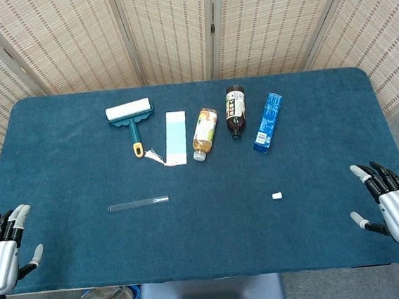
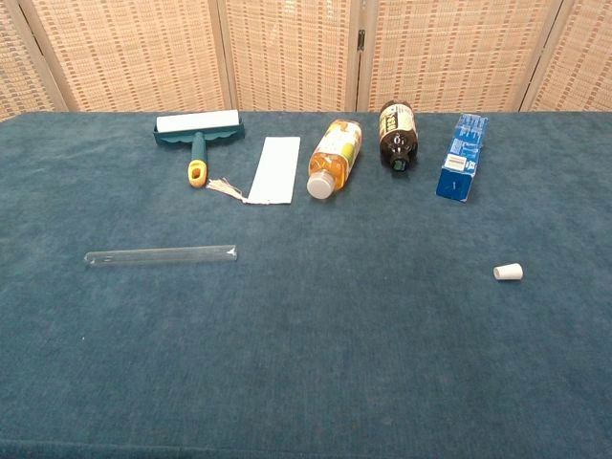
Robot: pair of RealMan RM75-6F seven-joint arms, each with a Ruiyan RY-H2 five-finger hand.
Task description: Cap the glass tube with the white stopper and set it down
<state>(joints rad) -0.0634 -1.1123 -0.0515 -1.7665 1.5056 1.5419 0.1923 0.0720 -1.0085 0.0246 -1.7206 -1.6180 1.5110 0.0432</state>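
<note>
A clear glass tube [image 1: 138,204] [image 2: 160,255] lies flat on the blue cloth, left of centre, its length running left to right. A small white stopper [image 1: 277,196] [image 2: 508,272] lies on its side well to the right of it. My left hand [image 1: 4,247] is held above the table's near left corner, fingers apart and holding nothing. At the near right edge my right hand [image 1: 392,205] is likewise spread and empty. Both hands are far from the tube and the stopper, and neither shows in the chest view.
Along the back of the blue table [image 1: 81,168] lie a lint roller [image 1: 130,116], a pale card with a tassel [image 1: 174,138], a yellow bottle [image 1: 205,132], a dark bottle [image 1: 234,110] and a blue box [image 1: 268,121]. Woven screens stand behind.
</note>
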